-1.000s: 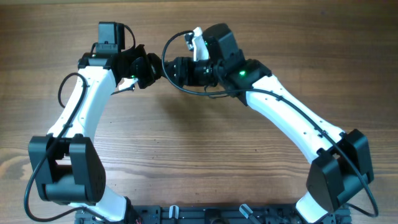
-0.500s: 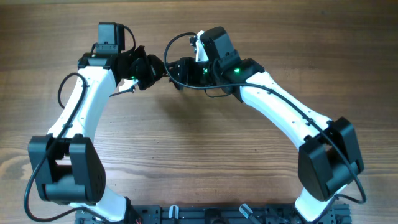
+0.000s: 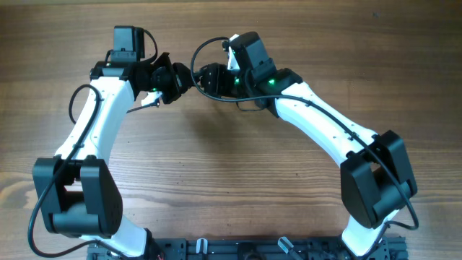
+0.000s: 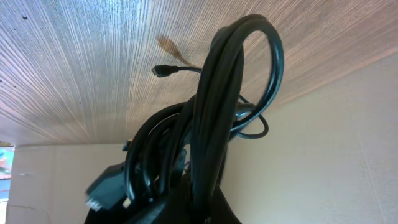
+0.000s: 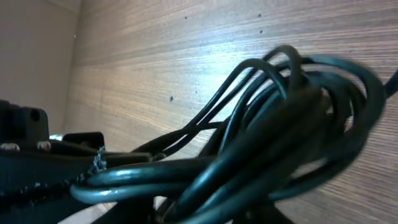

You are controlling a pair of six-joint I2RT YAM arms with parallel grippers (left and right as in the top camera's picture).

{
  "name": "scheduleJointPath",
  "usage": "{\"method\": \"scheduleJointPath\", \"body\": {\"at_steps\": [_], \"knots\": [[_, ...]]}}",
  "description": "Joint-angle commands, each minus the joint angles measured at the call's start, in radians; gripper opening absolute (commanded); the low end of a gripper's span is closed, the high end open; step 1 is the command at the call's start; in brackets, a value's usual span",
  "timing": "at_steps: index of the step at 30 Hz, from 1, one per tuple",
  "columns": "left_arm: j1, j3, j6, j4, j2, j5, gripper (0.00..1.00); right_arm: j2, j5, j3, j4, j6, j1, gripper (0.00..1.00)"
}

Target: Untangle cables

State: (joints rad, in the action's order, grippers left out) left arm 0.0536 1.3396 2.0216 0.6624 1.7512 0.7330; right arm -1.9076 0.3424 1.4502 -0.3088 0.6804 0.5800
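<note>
Black cables bunched, held above table by left gripper, clamped on them. Right gripper at bundle; jaws hidden, grip cannot be told.

We see even, soft light on the table overhead, while the cables blur close to both wrist cameras.

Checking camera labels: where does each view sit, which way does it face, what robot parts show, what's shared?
Overhead: above the table, facing straight down; both arms whole, left gripper and right gripper nearly meeting.
Left wrist: on the left wrist, facing forward; cables fill the view, own gripper a dark blur at bottom.
Right wrist: same on the right arm; cables close up, dark robot parts lower left.
Shared: both wrist views show the cables over the table.
</note>
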Motion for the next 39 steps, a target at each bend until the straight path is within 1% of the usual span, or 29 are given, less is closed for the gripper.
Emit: {"method": "scheduleJointPath", "body": {"at_steps": [1, 3, 5, 9, 11, 14, 16, 18, 20, 22, 23, 26, 29, 31, 34, 35, 37, 39], "knots": [[0.012, 0.006, -0.025, 0.011, -0.004, 0.063, 0.04, -0.021, -0.113, 0.008, 0.021, -0.027, -0.026, 0.28], [0.012, 0.006, -0.025, 0.011, -0.004, 0.046, 0.04, -0.021, -0.104, 0.008, 0.013, -0.042, -0.026, 0.17], [0.012, 0.006, -0.025, 0.016, -0.004, -0.027, 0.04, -0.019, -0.060, 0.008, 0.000, -0.079, -0.026, 0.05], [0.012, 0.006, -0.025, 0.080, -0.004, -0.230, 0.04, 0.004, 0.008, 0.008, -0.078, -0.113, -0.038, 0.04], [0.010, 0.006, -0.025, 0.118, -0.004, -0.319, 0.04, 0.032, 0.022, 0.008, -0.158, -0.132, -0.059, 0.04], [-0.013, 0.006, -0.031, 0.158, -0.004, -0.350, 0.04, 0.057, 0.026, 0.008, -0.282, -0.160, -0.124, 0.04], [-0.034, 0.006, -0.090, 0.161, -0.004, -0.349, 0.04, 0.059, 0.026, 0.008, -0.336, -0.186, -0.177, 0.04], [-0.064, 0.006, -0.191, 0.162, -0.004, -0.350, 0.04, 0.059, 0.026, 0.008, -0.386, -0.217, -0.251, 0.04], [-0.097, 0.006, -0.309, 0.166, -0.004, -0.362, 0.04, 0.059, 0.050, 0.008, -0.395, -0.263, -0.336, 0.04], [-0.125, 0.006, -0.407, 0.171, -0.004, -0.377, 0.04, 0.059, 0.061, 0.008, -0.392, -0.267, -0.410, 0.04], [-0.134, 0.006, -0.438, 0.174, -0.004, -0.382, 0.04, 0.059, 0.060, 0.008, -0.389, -0.267, -0.433, 0.04], [-0.177, 0.006, -0.601, 0.203, -0.004, -0.430, 0.04, 0.059, 0.060, 0.008, -0.376, -0.271, -0.554, 0.04], [-0.188, 0.006, -0.723, 0.207, -0.004, -0.478, 0.04, 0.058, 0.060, 0.008, -0.370, -0.289, -0.619, 0.04], [-0.188, 0.006, -0.805, 0.204, -0.004, -0.490, 0.04, 0.059, 0.103, 0.008, -0.361, -0.330, -0.640, 0.04], [-0.177, 0.006, -0.929, 0.191, -0.004, -0.450, 0.04, 0.058, 0.322, 0.008, -0.352, -0.454, -0.640, 0.04], [-0.166, 0.006, -0.996, 0.169, -0.004, -0.419, 0.04, 0.058, 0.388, 0.008, -0.355, -0.490, -0.628, 0.04], [-0.134, 0.006, -1.107, 0.131, -0.004, -0.369, 0.04, 0.058, 0.454, 0.008, -0.369, -0.525, -0.594, 0.04], [-0.092, 0.006, -1.195, 0.111, -0.004, -0.352, 0.04, 0.059, 0.463, 0.008, -0.383, -0.549, -0.539, 0.04]]}}
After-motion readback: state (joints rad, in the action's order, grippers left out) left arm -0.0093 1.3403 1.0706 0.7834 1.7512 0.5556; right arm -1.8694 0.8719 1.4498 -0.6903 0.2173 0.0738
